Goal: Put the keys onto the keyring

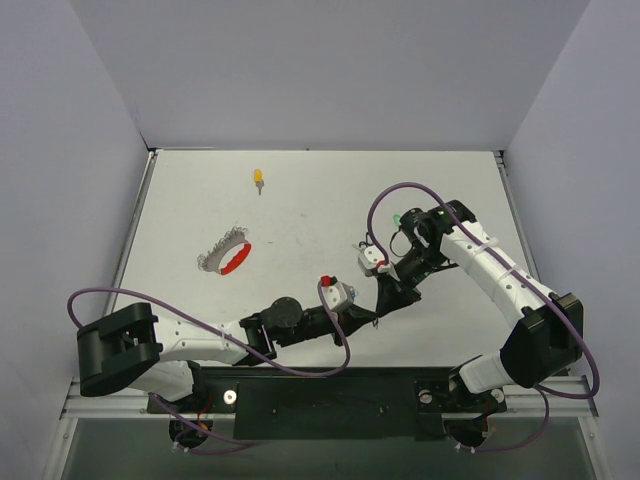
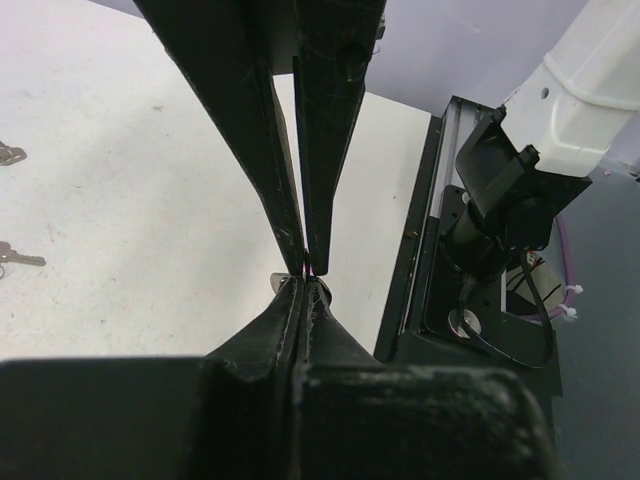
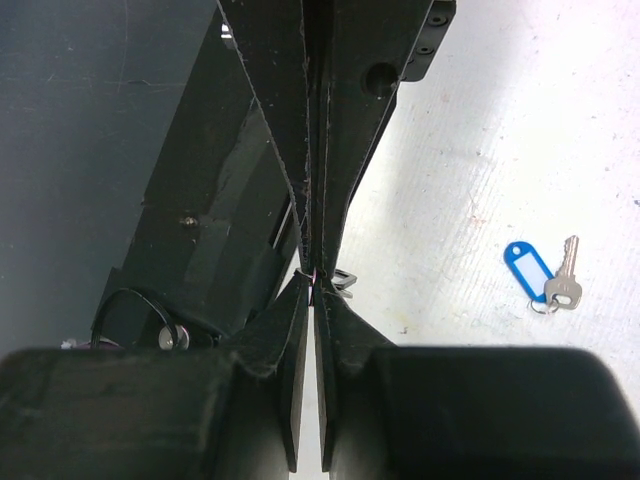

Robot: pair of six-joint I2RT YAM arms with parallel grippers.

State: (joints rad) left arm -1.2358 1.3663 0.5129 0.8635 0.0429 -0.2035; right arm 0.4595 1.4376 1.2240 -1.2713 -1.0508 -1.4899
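My left gripper point(image 1: 376, 317) and right gripper point(image 1: 384, 299) meet tip to tip well above the table's middle front. Both are shut. In the left wrist view a small silver key point(image 2: 276, 284) sticks out beside my left gripper point(image 2: 304, 286), with the right fingertips point(image 2: 318, 255) pinched just above it. The right wrist view shows my right gripper point(image 3: 318, 282) closed on the same thin piece, a dark loop point(image 3: 343, 281) poking out beside it. The keyring point(image 1: 226, 257) with its red arc lies apart at centre left. A yellow-tagged key point(image 1: 259, 178) lies far back.
A blue-tagged key point(image 3: 538, 272) lies on the table to the left of my right gripper. A green tag point(image 1: 397, 220) shows by the right wrist. Two loose silver keys point(image 2: 10, 153) lie at the left wrist view's left edge. The black base rail point(image 1: 320, 400) runs along the near edge.
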